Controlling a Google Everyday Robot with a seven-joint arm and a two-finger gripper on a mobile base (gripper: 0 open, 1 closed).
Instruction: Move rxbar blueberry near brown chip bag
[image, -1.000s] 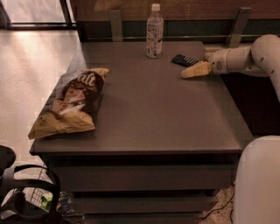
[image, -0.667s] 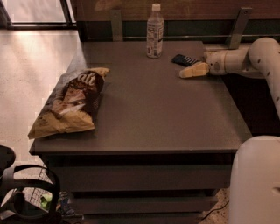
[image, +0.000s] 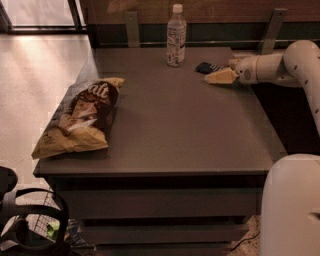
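My gripper (image: 220, 76) reaches in from the right, low over the back right part of the surface (image: 200, 140), at the end of my white arm (image: 280, 67). From this view I cannot tell whether the gripper is spread or pressed together, or whether it has hold of anything.

The rxbar blueberry (image: 206, 67) lies flat on the surface just beside the gripper's tip, slightly behind it and to its left. I cannot tell whether the two touch. A clear plastic bottle (image: 175, 37) with a white cap stands upright near the bar, further left and toward the back edge.

The brown chip bag (image: 82, 117) lies on the left side of the surface, toward the front, its lower end at the left edge. It is well apart from the bar, with bare surface between them.

A rounded white part of my body (image: 292, 205) fills the lower right corner.
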